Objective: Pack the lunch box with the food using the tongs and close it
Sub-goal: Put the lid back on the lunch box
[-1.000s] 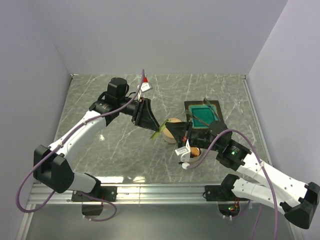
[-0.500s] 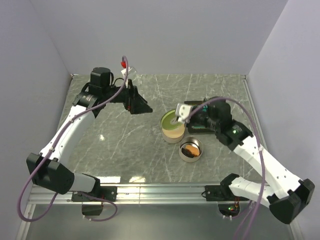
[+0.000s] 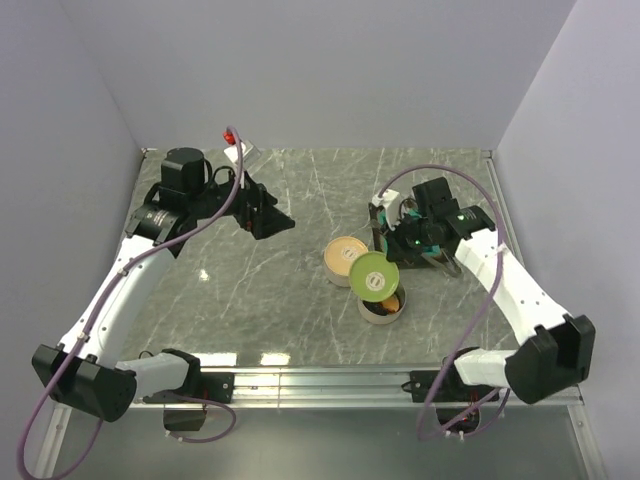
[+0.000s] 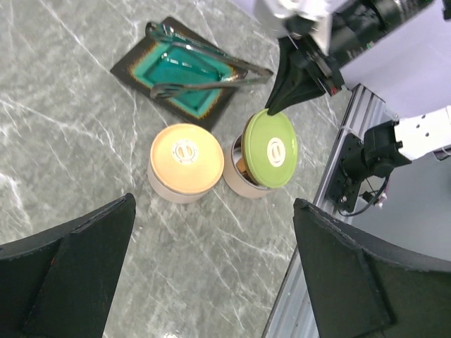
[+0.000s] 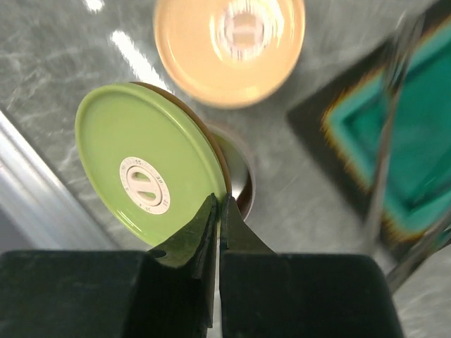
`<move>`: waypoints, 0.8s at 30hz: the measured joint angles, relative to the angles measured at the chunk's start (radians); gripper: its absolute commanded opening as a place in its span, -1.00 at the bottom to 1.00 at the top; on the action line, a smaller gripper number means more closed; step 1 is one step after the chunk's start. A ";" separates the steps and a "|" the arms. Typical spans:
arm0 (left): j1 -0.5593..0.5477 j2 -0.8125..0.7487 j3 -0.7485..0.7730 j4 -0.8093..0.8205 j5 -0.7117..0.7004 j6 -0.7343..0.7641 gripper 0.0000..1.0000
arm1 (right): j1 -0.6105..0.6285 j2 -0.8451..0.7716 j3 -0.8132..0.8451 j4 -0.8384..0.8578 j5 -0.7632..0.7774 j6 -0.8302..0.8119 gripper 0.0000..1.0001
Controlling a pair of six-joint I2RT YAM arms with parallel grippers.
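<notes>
**Item: green lid**. Thin, stiff, light disc, probably slick. Your right gripper pinches it at the rim, and it sits tilted over the open tin. Hold it by the rim and lower it level.
- Food: orange piece inside the tin.
- Peach tin: 10 o'clock, lidded.
- Tongs: on the tray, 1 o'clock.
- Left gripper: wide open, empty, 9 o'clock, well apart.

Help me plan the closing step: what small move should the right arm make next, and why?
Probably lower the green lid level onto the open tin. The right gripper pinches the lid's rim, holding it tilted, partly over that tin, where orange food shows; the tongs lie on the teal tray.
</notes>
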 measured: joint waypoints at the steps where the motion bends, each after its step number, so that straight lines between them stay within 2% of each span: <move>1: 0.000 0.000 -0.008 -0.001 0.000 -0.001 0.99 | -0.017 0.018 0.000 -0.025 -0.003 0.016 -1.00; 11: -0.001 0.000 -0.080 0.028 0.010 -0.045 0.99 | -0.115 0.165 0.000 -0.150 -0.018 0.150 -1.00; 24: -0.005 -0.003 -0.098 0.052 0.013 -0.057 0.99 | -0.201 0.221 -0.018 -0.141 -0.024 0.165 -1.00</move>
